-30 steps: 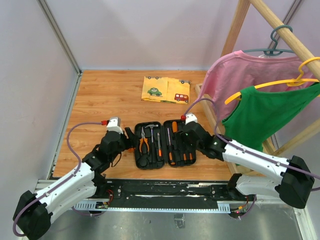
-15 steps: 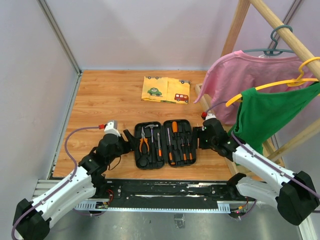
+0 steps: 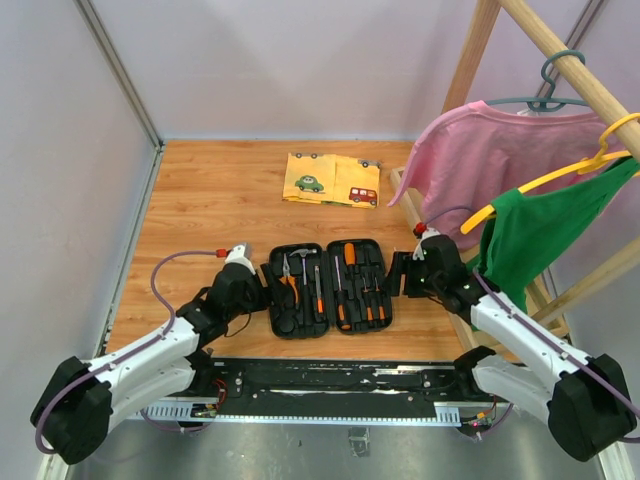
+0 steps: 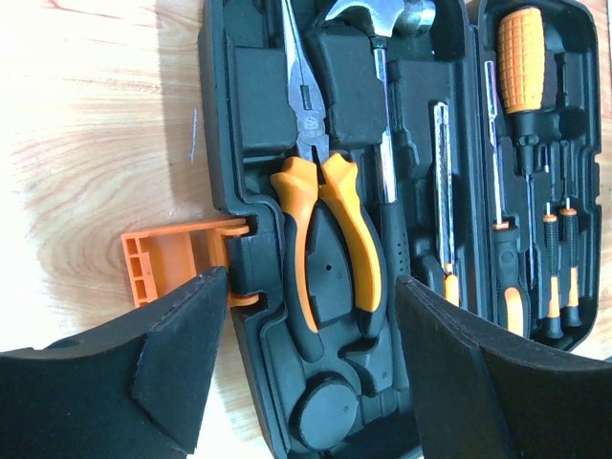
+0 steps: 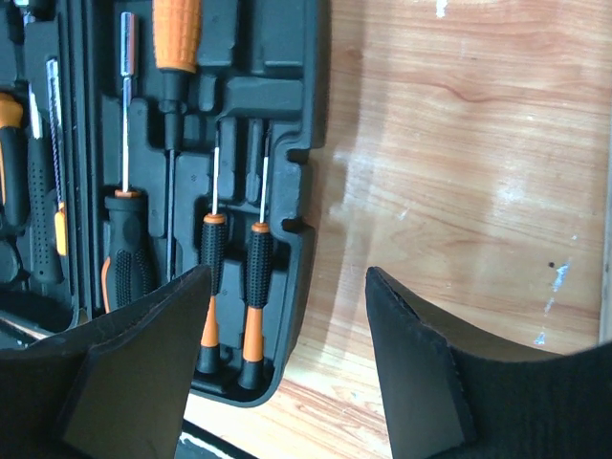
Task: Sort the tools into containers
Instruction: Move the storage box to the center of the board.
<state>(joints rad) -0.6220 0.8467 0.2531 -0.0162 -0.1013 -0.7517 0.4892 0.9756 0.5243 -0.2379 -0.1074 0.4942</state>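
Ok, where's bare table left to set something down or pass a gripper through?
Widest bare wood on the table is the left side, from the wall to the yellow cloth and tool case. A narrower strip runs between cloth and case. Crowded: the case's two ends, flanked by the left gripper and right gripper, and the right edge by the wooden rack.

Pliers (image 4: 356, 251) & hammer (image 4: 381, 17) in case (image 4: 251, 96) L half, screwdrivers (image 5: 258, 277) R half (cloth (image 3: 330, 180) behind)

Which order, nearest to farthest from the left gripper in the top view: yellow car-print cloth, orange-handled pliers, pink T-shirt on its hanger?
From the left gripper:
1. Orange-handled pliers, just to its right.
2. Yellow car-print cloth, farther back, centre.
3. Pink T-shirt, far right, hanging.
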